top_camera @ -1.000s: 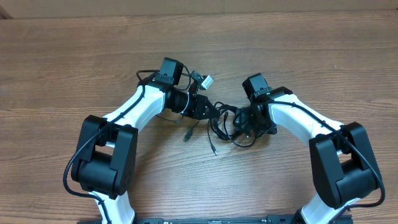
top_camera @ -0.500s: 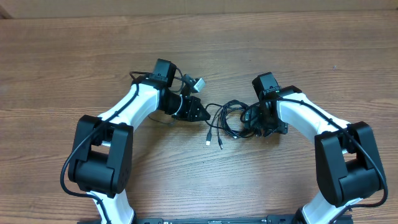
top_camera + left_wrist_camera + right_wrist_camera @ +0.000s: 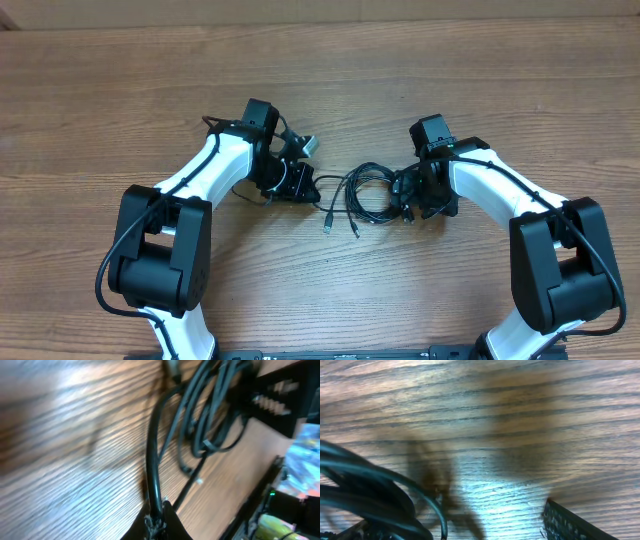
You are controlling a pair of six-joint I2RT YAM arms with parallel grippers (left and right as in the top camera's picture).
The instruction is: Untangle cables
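Left gripper point(image 3: 312, 190) is pinching the cables point(image 3: 365, 195), their bundle trailing rightward to the right gripper point(image 3: 402, 196), gaping wide beside it.

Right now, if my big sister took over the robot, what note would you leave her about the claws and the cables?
Left claw: shut, pinching one cord of the cables.
Right claw: open wide at the bunch's right edge, not clamped on anything.
Cables: a loose looped bunch on the table between the claws, with two plug ends trailing toward the robot.
Done: one cord gripped.
Left: the loops are all bunched together; pull the cords apart.
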